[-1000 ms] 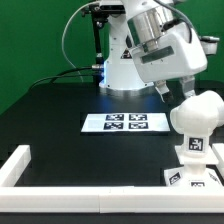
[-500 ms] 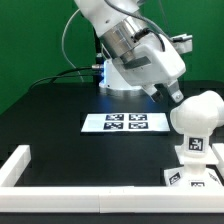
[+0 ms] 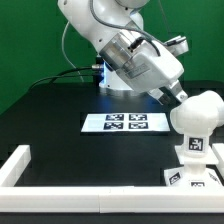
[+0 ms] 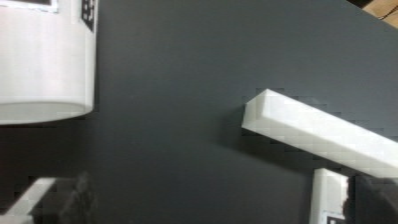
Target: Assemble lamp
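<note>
You have a matte black table (image 3: 60, 120) carrying everything; the marker board (image 3: 125, 123) lies flat near its middle, its printed tags facing up, well apart from the white border rail (image 3: 20, 163) that turns a corner at the exterior view's left and runs along the near edge. At the exterior view's right the lamp base (image 3: 194, 170) stands on the table just behind that near rail, with the rounded bulb (image 3: 196, 115) seated on top; in the wrist view a white cylindrical part (image 4: 43, 60) and a rail end (image 4: 320, 130) lie on the same dark surface, apart from each other.
</note>
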Robot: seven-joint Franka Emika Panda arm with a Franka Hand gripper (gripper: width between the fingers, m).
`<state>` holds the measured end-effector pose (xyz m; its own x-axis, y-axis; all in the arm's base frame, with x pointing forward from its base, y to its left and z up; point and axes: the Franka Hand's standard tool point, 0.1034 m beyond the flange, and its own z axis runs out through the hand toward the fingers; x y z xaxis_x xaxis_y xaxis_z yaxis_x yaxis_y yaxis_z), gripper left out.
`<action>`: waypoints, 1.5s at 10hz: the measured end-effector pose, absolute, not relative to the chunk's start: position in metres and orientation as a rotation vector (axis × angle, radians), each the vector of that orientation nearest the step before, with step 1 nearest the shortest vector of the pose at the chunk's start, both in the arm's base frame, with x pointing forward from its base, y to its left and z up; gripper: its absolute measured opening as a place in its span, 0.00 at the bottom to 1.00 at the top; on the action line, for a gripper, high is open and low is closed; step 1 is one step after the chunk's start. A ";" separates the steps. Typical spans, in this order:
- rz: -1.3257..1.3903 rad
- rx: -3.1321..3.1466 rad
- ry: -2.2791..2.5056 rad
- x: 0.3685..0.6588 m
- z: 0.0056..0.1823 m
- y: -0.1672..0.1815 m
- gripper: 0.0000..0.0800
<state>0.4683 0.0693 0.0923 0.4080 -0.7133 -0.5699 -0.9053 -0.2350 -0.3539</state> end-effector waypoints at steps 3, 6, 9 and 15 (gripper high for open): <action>0.392 -2.012 1.369 0.467 0.091 0.068 0.87; 0.634 -1.826 1.288 0.459 0.088 0.070 0.87; 0.671 -1.797 1.301 0.457 0.079 0.069 0.87; 0.673 -1.941 1.051 0.457 0.061 0.083 0.87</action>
